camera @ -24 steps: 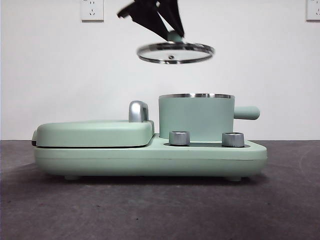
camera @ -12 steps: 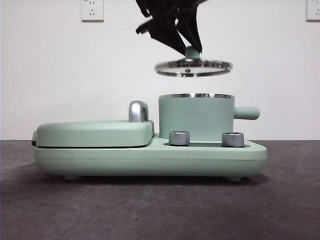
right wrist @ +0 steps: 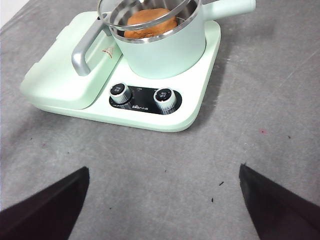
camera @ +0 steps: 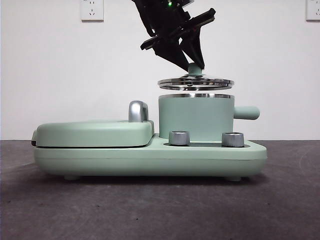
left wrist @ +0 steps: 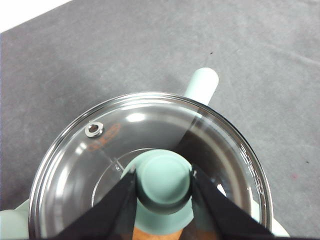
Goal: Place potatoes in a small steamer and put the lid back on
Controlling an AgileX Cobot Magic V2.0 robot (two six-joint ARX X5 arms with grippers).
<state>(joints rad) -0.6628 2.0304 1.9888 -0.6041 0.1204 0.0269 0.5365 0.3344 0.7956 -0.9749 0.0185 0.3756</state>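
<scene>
My left gripper (camera: 195, 64) is shut on the mint-green knob (left wrist: 163, 179) of the round glass lid (camera: 195, 83) with a silver rim. It holds the lid level, just above the rim of the small mint-green steamer (camera: 196, 117), centred over it. In the left wrist view the lid (left wrist: 125, 130) covers the pot and the side handle (left wrist: 202, 82) sticks out beyond it. The orange-tan potato (right wrist: 150, 22) lies inside the steamer (right wrist: 165, 50). My right gripper (right wrist: 163, 170) is open and empty, above the grey table in front of the appliance.
The steamer stands on a mint-green cooker base (camera: 150, 160) with two silver dials (camera: 179, 138) (camera: 233, 139). A flat griddle cover (camera: 95, 132) with a chrome handle (camera: 138, 111) takes up the base's left half. White wall behind.
My left gripper has carried the lid to the right and down, from higher up and a little left of the steamer's centre to just over the steamer's rim.
</scene>
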